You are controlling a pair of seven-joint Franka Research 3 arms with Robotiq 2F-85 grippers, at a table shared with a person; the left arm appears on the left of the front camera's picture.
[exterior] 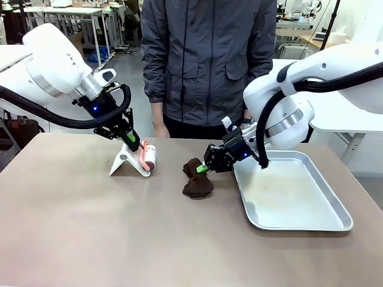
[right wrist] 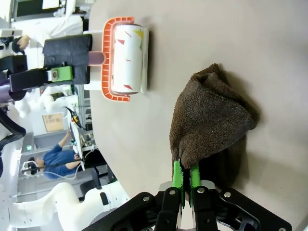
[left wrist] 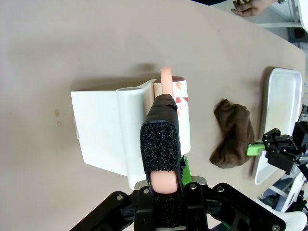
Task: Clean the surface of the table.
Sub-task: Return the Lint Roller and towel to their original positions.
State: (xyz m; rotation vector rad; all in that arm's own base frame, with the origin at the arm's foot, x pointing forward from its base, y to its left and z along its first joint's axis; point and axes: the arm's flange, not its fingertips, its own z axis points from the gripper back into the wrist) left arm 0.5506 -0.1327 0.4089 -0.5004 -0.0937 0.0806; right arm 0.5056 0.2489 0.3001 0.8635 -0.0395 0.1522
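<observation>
Front view, near to far: bare tan table [exterior: 90, 239] top in the foreground, no debris I can make out on it. Silver tray [exterior: 311, 224] sits on the right side, looks empty.

Mid-table: brown cloth [exterior: 197, 179] in a crumpled heap just left of the tray. Right gripper [exterior: 203, 168] has its green pads pinched together on a fold at the cloth's edge; right wrist view confirms it: fingers [right wrist: 177, 179] nearly touching with terry fabric [right wrist: 211, 120] clamped between them, most of the cloth resting on the table.

Left of that: lint roller [exterior: 148, 158] with a pink-orange frame, resting in or against its white stand [exterior: 127, 160]. Left gripper [exterior: 134, 145] is clamped on the roller's handle; left wrist view shows the pads [left wrist: 160, 147] closed around the pink handle [left wrist: 166, 79], roller body directly over the stand [left wrist: 103, 134].

Far edge: person in a grey jacket [exterior: 209, 60] standing, one hand [exterior: 160, 128] near the table edge, not involved.

Judgement: grasp step, both tools held, no wiping or rolling contact on open tabletop yet. Next move likely calls for lifting the roller clear of the stand, then setting it flat on the surface; the cloth needs a drag with downward pressure. The thin pinch may slip.
</observation>
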